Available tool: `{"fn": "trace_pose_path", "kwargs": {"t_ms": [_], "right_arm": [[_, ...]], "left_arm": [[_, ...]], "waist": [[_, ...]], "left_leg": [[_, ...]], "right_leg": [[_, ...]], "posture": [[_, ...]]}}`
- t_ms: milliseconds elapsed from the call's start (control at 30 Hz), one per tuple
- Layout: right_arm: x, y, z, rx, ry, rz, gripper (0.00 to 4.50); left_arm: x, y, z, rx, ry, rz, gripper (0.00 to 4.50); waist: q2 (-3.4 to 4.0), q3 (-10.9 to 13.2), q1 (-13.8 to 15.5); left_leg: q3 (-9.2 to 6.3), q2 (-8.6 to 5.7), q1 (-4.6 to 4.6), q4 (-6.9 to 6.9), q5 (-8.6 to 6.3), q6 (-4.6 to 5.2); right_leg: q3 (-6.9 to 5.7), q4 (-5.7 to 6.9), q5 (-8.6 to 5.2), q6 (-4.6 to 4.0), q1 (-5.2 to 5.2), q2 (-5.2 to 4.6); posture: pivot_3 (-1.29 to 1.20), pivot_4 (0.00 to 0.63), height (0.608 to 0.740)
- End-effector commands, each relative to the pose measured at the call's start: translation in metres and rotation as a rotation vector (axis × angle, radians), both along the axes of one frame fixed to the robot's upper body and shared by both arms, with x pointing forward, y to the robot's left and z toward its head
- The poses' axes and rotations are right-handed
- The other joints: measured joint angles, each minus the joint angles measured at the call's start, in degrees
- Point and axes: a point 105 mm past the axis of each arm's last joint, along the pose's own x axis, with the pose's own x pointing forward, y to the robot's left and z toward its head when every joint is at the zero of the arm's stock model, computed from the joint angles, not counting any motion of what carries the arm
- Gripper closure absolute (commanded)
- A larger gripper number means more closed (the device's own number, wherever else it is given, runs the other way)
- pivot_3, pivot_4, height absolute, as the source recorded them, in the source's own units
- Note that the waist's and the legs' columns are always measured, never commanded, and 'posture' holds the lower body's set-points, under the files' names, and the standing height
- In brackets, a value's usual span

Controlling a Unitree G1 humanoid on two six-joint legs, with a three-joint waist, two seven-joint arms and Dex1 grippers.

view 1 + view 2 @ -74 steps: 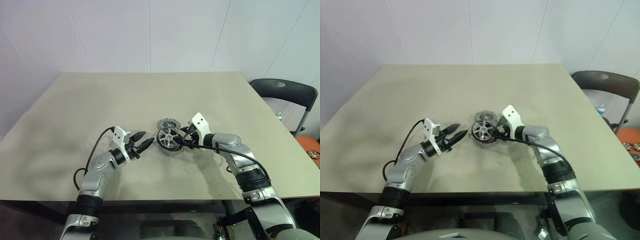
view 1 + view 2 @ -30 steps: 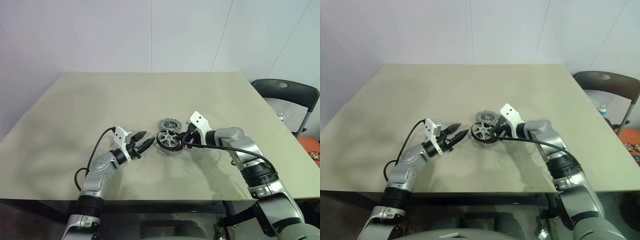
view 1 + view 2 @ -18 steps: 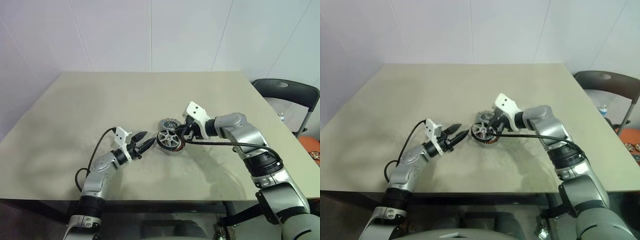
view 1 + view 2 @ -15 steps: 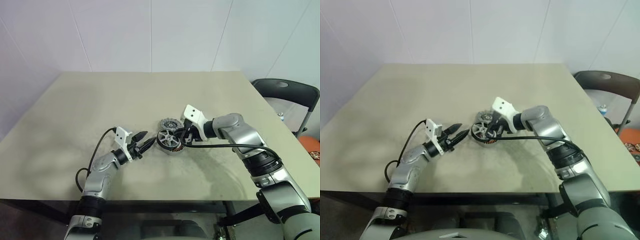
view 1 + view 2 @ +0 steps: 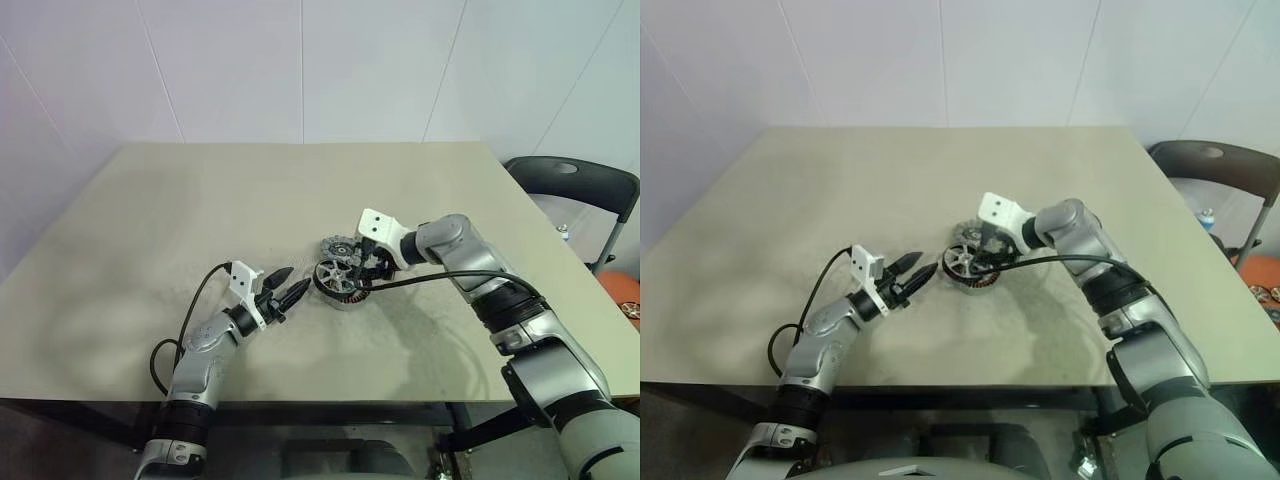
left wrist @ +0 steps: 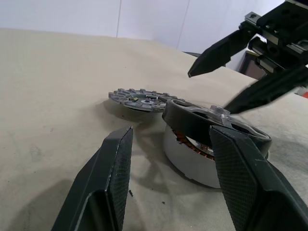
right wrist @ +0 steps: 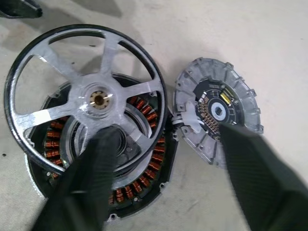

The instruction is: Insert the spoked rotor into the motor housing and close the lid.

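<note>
The spoked rotor [image 7: 98,98], a silvery wheel with a dark rim, lies tilted and off-centre on top of the motor housing [image 7: 139,190], whose copper windings show beneath it. The finned grey lid [image 7: 216,113] lies flat on the table right behind the housing. My right gripper [image 7: 168,137] hovers just above the two, open, one finger on either side and nothing held. Its fingers [image 6: 221,48] stand apart over the rotor [image 6: 192,120]. My left gripper [image 5: 285,288] is open and level, a short way left of the housing [image 5: 340,292], touching nothing.
The beige table [image 5: 200,200] carries only these parts near its middle. A dark chair [image 5: 575,185] stands off the table's right side. The table's front edge runs close below both arms.
My right gripper has opened and let go of the rotor, lifting slightly and rolling its wrist. The rotor stays resting on the housing. The left gripper has kept still.
</note>
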Motion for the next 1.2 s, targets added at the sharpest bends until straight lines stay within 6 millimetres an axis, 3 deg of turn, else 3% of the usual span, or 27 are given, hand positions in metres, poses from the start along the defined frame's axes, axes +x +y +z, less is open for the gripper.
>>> {"fn": "trace_pose_path", "kwargs": {"t_ms": [33, 300, 333, 433, 700, 967, 1200], "right_arm": [[0.002, 0.006, 0.014, 0.014, -0.052, 0.032, 1.03], [-0.001, 0.005, 0.010, 0.017, -0.067, 0.026, 1.03], [-0.001, 0.004, 0.007, 0.017, -0.066, 0.018, 1.21], [-0.001, 0.001, 0.001, 0.016, -0.061, -0.002, 1.81], [-0.007, -0.002, -0.007, 0.041, -0.039, -0.036, 4.49], [-0.010, -0.002, -0.007, 0.039, -0.031, -0.025, 4.49], [-0.005, 0.000, 0.019, 0.068, -0.074, -0.001, 4.49]], "left_arm": [[0.001, 0.000, 0.007, -0.007, -0.036, 0.005, 1.81], [0.001, -0.002, 0.008, -0.009, -0.035, -0.004, 1.81], [0.002, -0.002, 0.008, -0.009, -0.035, -0.005, 1.81], [0.002, -0.002, 0.008, -0.009, -0.037, -0.005, 1.81], [0.002, -0.001, 0.009, -0.006, -0.039, -0.001, 1.81], [0.003, -0.001, 0.009, -0.001, -0.037, -0.008, 1.81], [0.003, -0.003, 0.007, -0.006, -0.035, -0.009, 1.81]], "waist": [[0.01, 0.0, 0.0], [0.02, 0.0, 0.0], [0.02, 0.0, 0.0], [0.03, 0.0, 0.0], [0.05, 0.0, 0.1], [0.06, -0.1, 0.1], [0.06, -0.1, 0.1]], "left_leg": [[0.00, 0.00, -0.05, 0.00, 0.00, 0.00], [0.00, 0.00, -0.50, 0.01, 0.01, -0.01], [0.00, 0.00, -0.51, 0.01, 0.01, -0.01], [0.00, -0.01, -0.52, 0.01, 0.01, -0.01], [-0.01, -0.02, -0.52, 0.04, 0.01, -0.01], [-0.01, -0.04, -0.50, 0.07, 0.01, -0.01], [-0.01, -0.06, -0.50, 0.08, 0.02, 0.00]], "right_leg": [[0.00, 0.02, 0.00, 0.00, -0.06, -0.01], [-0.06, 0.02, 0.03, 0.01, -0.49, -0.05], [-0.07, 0.02, 0.03, 0.01, -0.50, -0.05], [-0.07, 0.02, 0.03, -0.01, -0.50, -0.07], [-0.10, 0.03, 0.04, -0.01, -0.47, -0.07], [-0.12, 0.04, 0.04, -0.01, -0.43, -0.07], [-0.15, 0.05, 0.05, 0.00, -0.42, -0.06]], "posture": [[0.00, 0.000, 0.740], [0.00, 0.000, 0.740], [0.00, 0.000, 0.740], [0.00, 0.000, 0.740], [0.00, 0.000, 0.740], [0.00, 0.000, 0.740], [0.00, 0.000, 0.740]]}}
